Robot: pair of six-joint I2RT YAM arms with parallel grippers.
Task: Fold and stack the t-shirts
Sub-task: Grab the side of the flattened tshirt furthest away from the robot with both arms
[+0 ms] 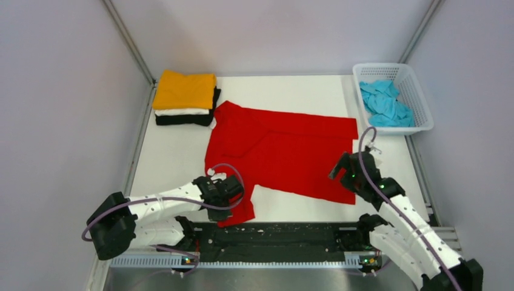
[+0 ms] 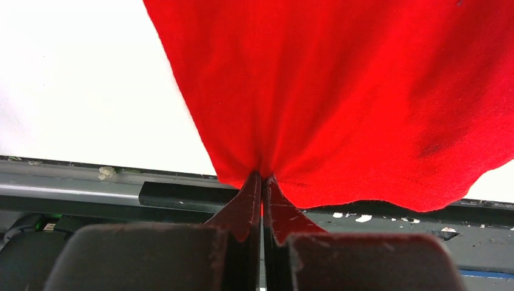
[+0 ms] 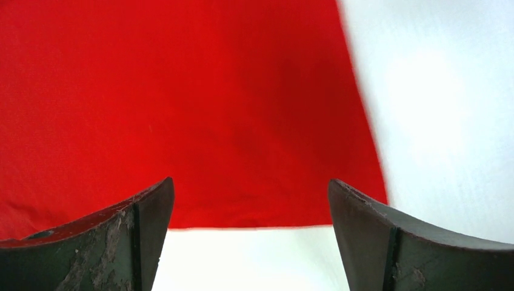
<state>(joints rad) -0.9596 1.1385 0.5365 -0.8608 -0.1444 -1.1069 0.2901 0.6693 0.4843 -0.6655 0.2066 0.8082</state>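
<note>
1. Red cloth is puckering tightly where the left pincer point(image 2: 262, 182) is clamping it, both fingers pressed together on the near-left edge of the red t-shirt point(image 1: 285, 151), right by the front rim of the counter point(image 1: 291, 91)
2. That pinch is giving the arm a corner to lift, which I judge to be the start of a fold
3. Across from it, the right pincer point(image 3: 251, 188) is hovering with its fingers spread wide, gripping nothing and straddling the shirt's near-right edge, probably lining up on the matching corner so both sides can rise evenly
4. Between the two arms, the red t-shirt is lying spread mostly flat over the middle of the counter
5. Farther back on the left, the orange-yellow t-shirt point(image 1: 185, 89) is sitting folded on the white t-shirt point(image 1: 182, 111) and the black t-shirt point(image 1: 185, 119), a stack likely waiting for the red one
6. At the far right, the light blue t-shirt point(image 1: 385, 103) is lying crumpled in the basket point(image 1: 394, 65), not yet folded
</note>
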